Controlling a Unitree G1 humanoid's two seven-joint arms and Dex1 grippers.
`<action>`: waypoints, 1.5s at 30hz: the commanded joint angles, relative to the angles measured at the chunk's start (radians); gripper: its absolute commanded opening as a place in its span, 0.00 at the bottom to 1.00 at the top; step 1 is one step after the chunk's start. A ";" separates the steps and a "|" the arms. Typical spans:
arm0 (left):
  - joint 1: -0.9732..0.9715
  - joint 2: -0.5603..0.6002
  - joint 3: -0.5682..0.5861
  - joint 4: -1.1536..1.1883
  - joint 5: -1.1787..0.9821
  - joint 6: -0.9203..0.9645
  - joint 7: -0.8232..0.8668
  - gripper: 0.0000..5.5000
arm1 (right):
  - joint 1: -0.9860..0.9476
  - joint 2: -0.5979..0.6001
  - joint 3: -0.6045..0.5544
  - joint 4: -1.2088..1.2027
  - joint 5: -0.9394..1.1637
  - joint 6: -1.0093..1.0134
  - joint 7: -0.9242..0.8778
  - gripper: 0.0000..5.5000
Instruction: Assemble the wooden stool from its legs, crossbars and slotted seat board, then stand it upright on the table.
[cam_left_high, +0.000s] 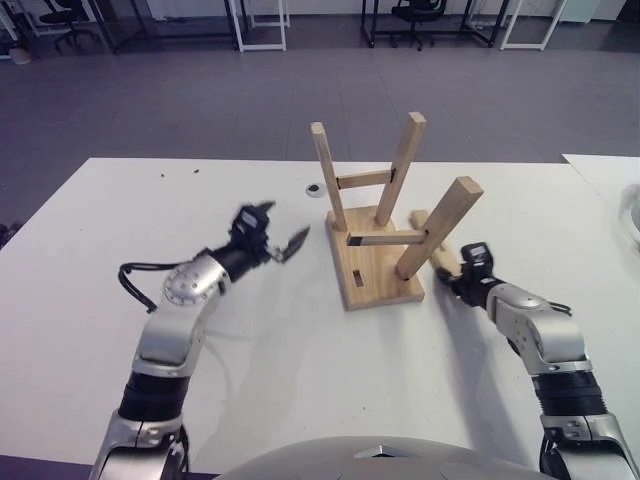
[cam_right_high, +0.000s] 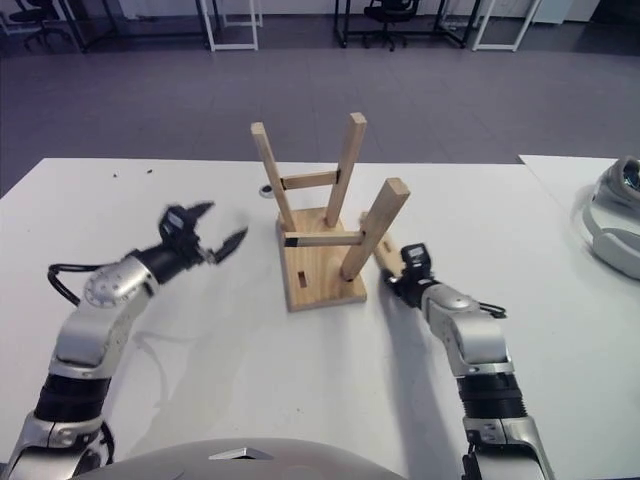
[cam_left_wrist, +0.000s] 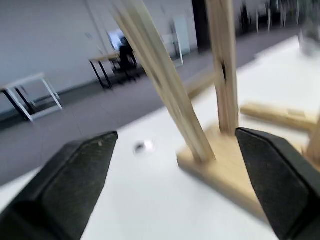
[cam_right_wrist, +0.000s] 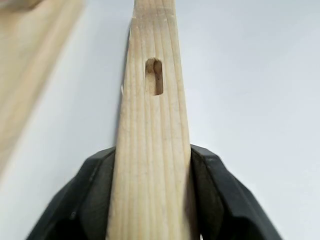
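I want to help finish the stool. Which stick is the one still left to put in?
On the white table stands the upside-down stool, with legs sticking up. Just right of it, the loose leg lies on the table in the right gripper. It is the only stick lying down.

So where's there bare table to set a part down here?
Widest bare patch: the near half of the table, between the two arms, in front of the seat board. Also bare: the far left corner beyond the open left gripper. Crowded: right of the seat board, where the right gripper holds a loose leg.
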 joint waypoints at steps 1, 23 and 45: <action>-0.408 -0.125 0.240 -0.002 -0.471 0.182 0.185 0.79 | -0.364 -0.151 -0.137 -0.004 -0.008 -0.206 0.063 0.38; -0.676 -0.161 0.291 0.134 -0.983 0.286 0.423 0.31 | -0.585 -0.081 0.136 -0.363 0.024 -0.411 0.441 0.38; -0.005 0.023 0.442 -0.219 -0.993 0.280 0.553 0.19 | -0.358 0.015 -0.194 0.021 0.244 -0.044 0.249 0.63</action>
